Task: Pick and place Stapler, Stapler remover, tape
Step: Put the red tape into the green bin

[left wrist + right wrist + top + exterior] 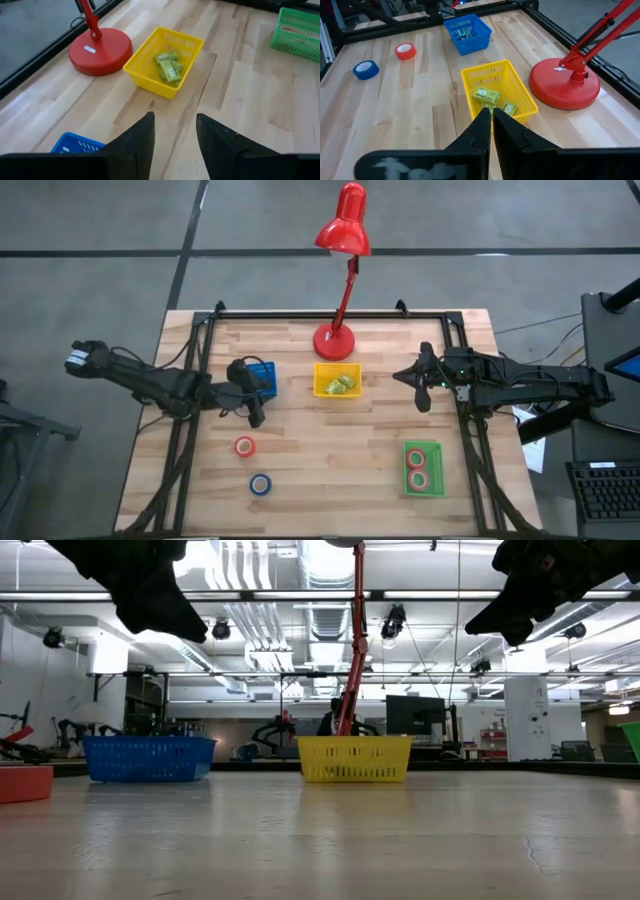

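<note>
A red tape roll (245, 446) and a blue tape roll (260, 484) lie flat on the wooden table at the near left; both also show in the right wrist view, red (405, 50) and blue (366, 69). Two more red rolls (423, 468) lie in the green bin (407, 480) at the near right. My left gripper (255, 395) hovers open and empty beside the blue bin (264, 372). My right gripper (402, 376) hovers shut and empty to the right of the yellow bin (337, 380). I cannot make out a stapler or a stapler remover.
The yellow bin (470, 75) holds small green packs (486, 96). The blue bin (467, 32) holds small items. A red desk lamp stands on its round base (334, 340) at the far middle, its shade above the table's far edge. A black frame runs along the table's edges.
</note>
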`<action>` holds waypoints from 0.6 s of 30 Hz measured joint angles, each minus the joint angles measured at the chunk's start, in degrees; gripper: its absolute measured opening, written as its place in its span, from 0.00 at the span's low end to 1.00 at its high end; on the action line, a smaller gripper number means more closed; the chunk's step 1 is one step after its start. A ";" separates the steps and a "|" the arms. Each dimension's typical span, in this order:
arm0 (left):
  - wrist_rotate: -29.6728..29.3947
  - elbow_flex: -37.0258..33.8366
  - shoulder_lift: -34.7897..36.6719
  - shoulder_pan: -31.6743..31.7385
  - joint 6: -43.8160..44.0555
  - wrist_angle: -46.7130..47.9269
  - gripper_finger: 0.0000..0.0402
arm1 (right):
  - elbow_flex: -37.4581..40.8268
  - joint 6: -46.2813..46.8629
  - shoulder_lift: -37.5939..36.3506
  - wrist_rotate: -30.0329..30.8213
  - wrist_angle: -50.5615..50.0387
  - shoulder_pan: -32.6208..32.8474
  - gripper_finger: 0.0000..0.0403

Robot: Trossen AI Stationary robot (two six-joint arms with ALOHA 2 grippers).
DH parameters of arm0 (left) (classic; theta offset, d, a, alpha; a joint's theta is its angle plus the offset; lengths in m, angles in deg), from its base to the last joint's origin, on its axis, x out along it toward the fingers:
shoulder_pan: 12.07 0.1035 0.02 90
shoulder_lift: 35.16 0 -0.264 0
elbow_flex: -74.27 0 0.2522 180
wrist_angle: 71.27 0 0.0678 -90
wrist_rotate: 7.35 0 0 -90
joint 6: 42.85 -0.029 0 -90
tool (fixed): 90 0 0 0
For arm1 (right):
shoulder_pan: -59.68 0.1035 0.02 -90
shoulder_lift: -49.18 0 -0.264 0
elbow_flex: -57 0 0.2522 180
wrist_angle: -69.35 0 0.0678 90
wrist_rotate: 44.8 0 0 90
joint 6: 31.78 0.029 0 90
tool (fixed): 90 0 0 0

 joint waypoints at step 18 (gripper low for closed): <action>7.27 -3.48 -0.22 -0.13 7.46 -2.78 0.37 | 0.00 0.07 0.00 0.00 -0.01 -0.02 0.04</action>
